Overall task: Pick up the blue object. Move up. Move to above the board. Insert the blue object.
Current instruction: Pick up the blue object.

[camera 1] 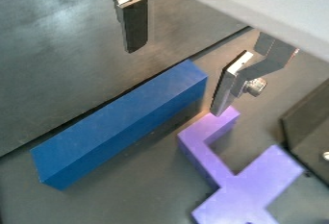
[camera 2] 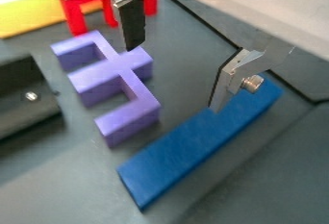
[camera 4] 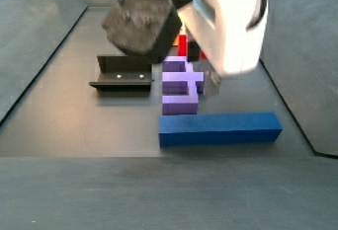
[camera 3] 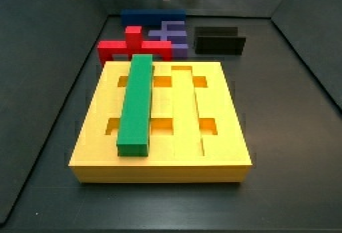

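Note:
The blue object (camera 1: 122, 132) is a long deep-blue bar lying flat on the dark floor, also seen in a wrist view (camera 2: 199, 151) and in both side views (camera 3: 140, 19) (camera 4: 220, 128). It lies next to the purple stepped block (camera 1: 238, 175). My gripper (camera 1: 178, 77) is open and empty, held above the floor over one end of the bar; it also shows in a wrist view (camera 2: 175, 77). One finger (camera 1: 229, 86) hangs by the bar's end and the other finger (camera 1: 134, 26) hangs over the purple block. The yellow board (camera 3: 214, 142) lies apart, with the green bar (camera 3: 138, 102) in one groove.
A red piece (camera 3: 127, 47) lies between the board and the purple block (camera 3: 167, 32). The fixture (camera 3: 218, 40) stands beside the purple block, also seen in a side view (camera 4: 122, 76). Dark walls ring the floor. My arm's white body (camera 4: 222, 22) fills the top of a side view.

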